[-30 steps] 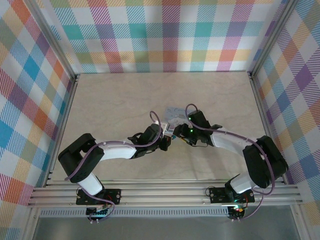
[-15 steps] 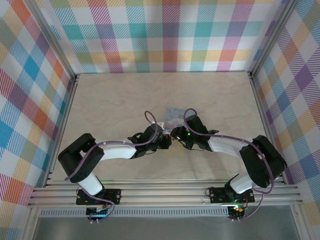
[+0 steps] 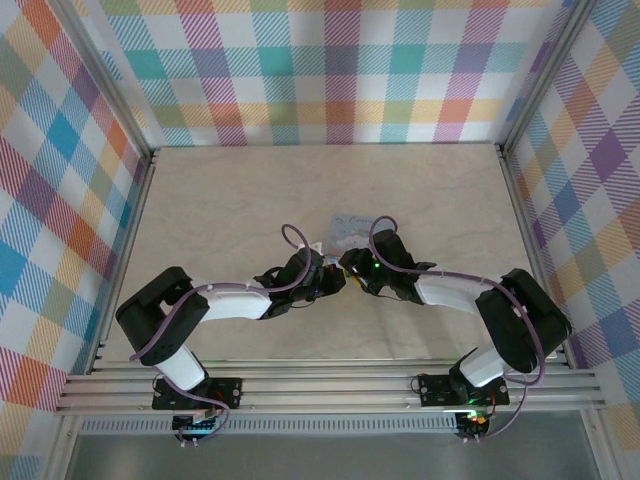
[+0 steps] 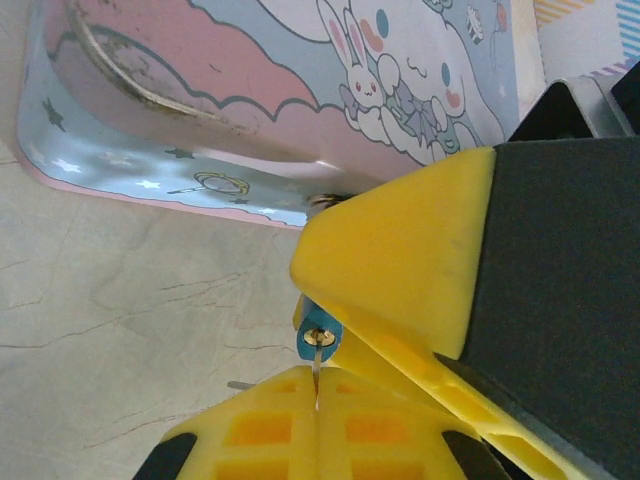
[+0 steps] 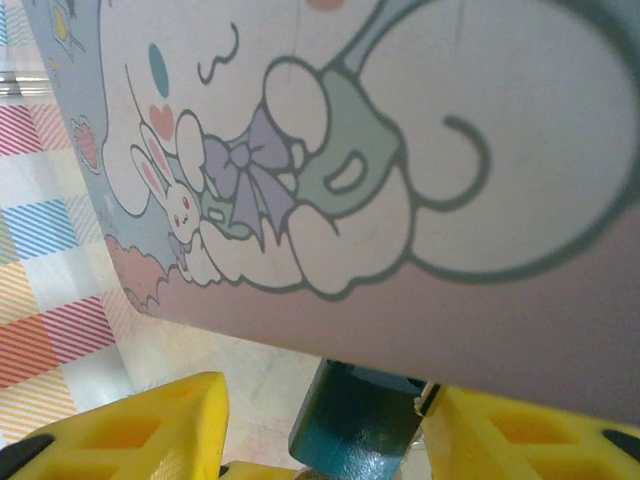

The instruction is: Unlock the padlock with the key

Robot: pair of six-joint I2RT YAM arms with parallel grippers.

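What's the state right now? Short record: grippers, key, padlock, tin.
left gripper: shut on the key, blade pinched
key: tip at the padlock keyhole; how deep, cannot tell
padlock: blue-teal, at the tin edge, inside the right gripper
right gripper: half open, the padlock between its fingers
tin: cartoon-printed, lying on the table
task: shackle hidden; unlock not confirmed

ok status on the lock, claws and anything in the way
left claw shut on key, tip at padlock keyhole. right claw straddles padlock, grip unclear. tin right beside it.
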